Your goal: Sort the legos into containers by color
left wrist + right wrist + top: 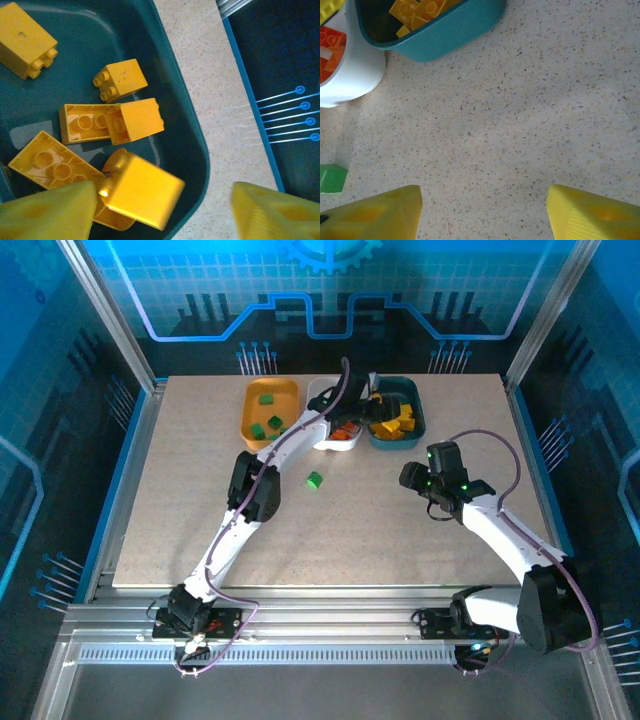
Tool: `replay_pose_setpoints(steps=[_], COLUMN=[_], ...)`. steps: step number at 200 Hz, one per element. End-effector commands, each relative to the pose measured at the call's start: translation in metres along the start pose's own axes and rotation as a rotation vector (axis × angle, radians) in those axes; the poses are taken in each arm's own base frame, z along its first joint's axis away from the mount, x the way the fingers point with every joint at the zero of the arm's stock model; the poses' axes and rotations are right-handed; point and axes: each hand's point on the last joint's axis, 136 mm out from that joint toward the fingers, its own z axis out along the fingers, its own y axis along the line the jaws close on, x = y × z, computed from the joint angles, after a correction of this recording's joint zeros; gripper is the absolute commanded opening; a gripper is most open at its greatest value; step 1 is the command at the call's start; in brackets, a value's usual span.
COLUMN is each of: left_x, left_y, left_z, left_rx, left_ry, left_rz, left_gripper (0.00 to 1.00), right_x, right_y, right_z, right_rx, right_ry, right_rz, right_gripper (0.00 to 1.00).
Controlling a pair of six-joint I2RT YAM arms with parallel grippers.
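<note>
Speckled beige table (180, 530). My left gripper (162, 210) hangs, jaws spread wide, over yellow bricks (137, 120) in the teal tray (192, 150); my right gripper (482, 212), equally wide, hovers near a green brick (331, 178).

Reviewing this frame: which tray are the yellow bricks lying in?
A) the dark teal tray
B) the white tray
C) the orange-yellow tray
A: the left wrist view shows the yellow bricks lying loose on the floor of the dark teal tray.
</note>
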Motion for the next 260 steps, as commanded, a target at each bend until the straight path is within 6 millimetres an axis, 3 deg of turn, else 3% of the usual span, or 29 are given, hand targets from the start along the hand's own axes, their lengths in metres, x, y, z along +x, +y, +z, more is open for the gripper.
replay_pose_setpoints(steps=[1, 17, 36, 51, 66, 77, 97, 116, 139, 163, 178, 220, 260], left_x=[-0.005, -0.013, -0.024, -0.025, -0.02, -0.012, 0.01, 0.059, 0.118, 0.169, 0.183, 0.19, 0.193], left_y=[-0.022, -0.037, -0.061, -0.072, -0.066, -0.046, 0.013, 0.089, 0.142, 0.17, 0.173, 0.165, 0.164], left_z=[-0.01, -0.026, -0.058, -0.089, -0.129, -0.161, -0.225, -0.271, -0.312, -0.332, -0.34, -0.351, -0.35], left_rx=[0.041, 0.06, 0.085, 0.075, 0.03, -0.022, -0.104, -0.184, -0.257, -0.322, -0.319, -0.287, -0.282], left_ry=[0.002, -0.008, -0.032, -0.056, -0.123, -0.192, -0.28, -0.28, -0.275, -0.251, -0.259, -0.266, -0.245], left_rz=[-0.009, 0.013, 0.06, 0.105, 0.145, 0.136, 0.001, -0.203, -0.328, -0.388, -0.397, -0.381, -0.369], left_gripper=[0.81, 0.83, 0.83, 0.84, 0.9, 0.99, 0.99, 0.99, 0.99, 0.99, 0.99, 0.99, 0.99], right_x=[-0.003, -0.004, -0.004, -0.002, 0.009, 0.02, 0.048, 0.067, 0.094, 0.118, 0.126, 0.126, 0.105], right_y=[0.0, 0.0, 0.006, 0.022, 0.048, 0.07, 0.105, 0.145, 0.174, 0.179, 0.178, 0.182, 0.179], right_z=[-0.006, -0.008, -0.009, -0.008, -0.002, 0.002, 0.011, 0.014, 0.033, 0.074, 0.097, 0.137, 0.161], right_rx=[-0.017, -0.021, -0.044, -0.086, -0.119, -0.138, -0.172, -0.232, -0.215, -0.125, -0.068, -0.007, 0.051], right_ry=[-0.01, -0.018, -0.028, -0.033, -0.009, 0.01, 0.065, 0.076, 0.138, 0.29, 0.33, 0.367, 0.352], right_rz=[0.023, 0.022, 0.002, -0.068, -0.18, -0.283, -0.436, -0.573, -0.724, -0.823, -0.862, -0.904, -0.867], right_gripper=[0.68, 0.68, 0.68, 0.68, 0.69, 0.71, 0.73, 0.76, 0.79, 0.78, 0.78, 0.75, 0.66])
